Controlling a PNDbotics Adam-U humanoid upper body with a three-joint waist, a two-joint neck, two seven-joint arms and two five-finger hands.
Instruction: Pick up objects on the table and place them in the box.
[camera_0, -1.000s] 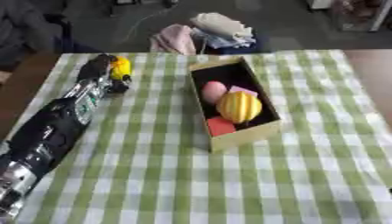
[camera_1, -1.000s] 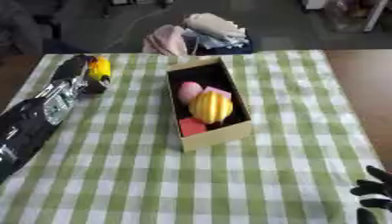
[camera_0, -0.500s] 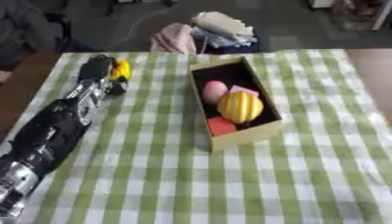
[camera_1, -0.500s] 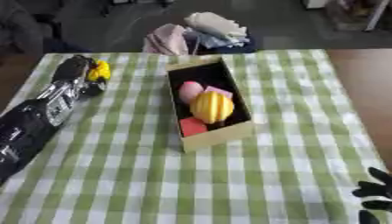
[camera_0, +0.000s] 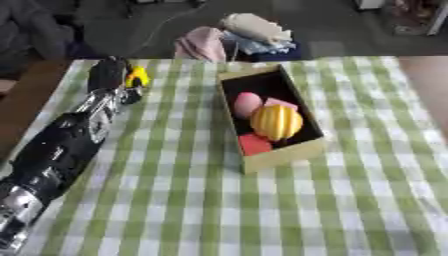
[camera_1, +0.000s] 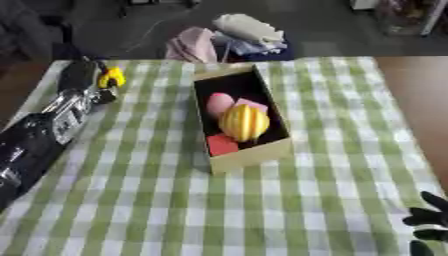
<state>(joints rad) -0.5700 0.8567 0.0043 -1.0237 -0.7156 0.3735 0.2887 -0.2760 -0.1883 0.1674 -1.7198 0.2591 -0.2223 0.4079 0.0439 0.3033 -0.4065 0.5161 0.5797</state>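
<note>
Left hand (camera_0: 112, 75) curls around a yellow object (camera_0: 137, 78) at the desk's (camera_0: 201, 210) far left corner; right hand (camera_1: 427, 222) rests open lower right. Box (camera_0: 278, 156) holds a yellow ridged fruit (camera_0: 276, 121).

Your table wears a green-and-white checked cloth (camera_0: 175, 200), matt, woven-looking, lying smooth. The box (camera_0: 282, 157) reads as plain cardboard, tan and dull outside, dark inside. In it you see a yellow ribbed item (camera_0: 276, 121) with a slight sheen, a pale pink piece (camera_0: 246, 104) and a flat red one (camera_0: 255, 144), both matt. Your left arm (camera_0: 61, 145) shows glossy black shells with silvery metal joints. The left hand (camera_0: 109, 75) is matt black beside a small glossy yellow object (camera_0: 137, 77). Bare table edge (camera_1: 420, 100) looks brown, wood-like.
</note>
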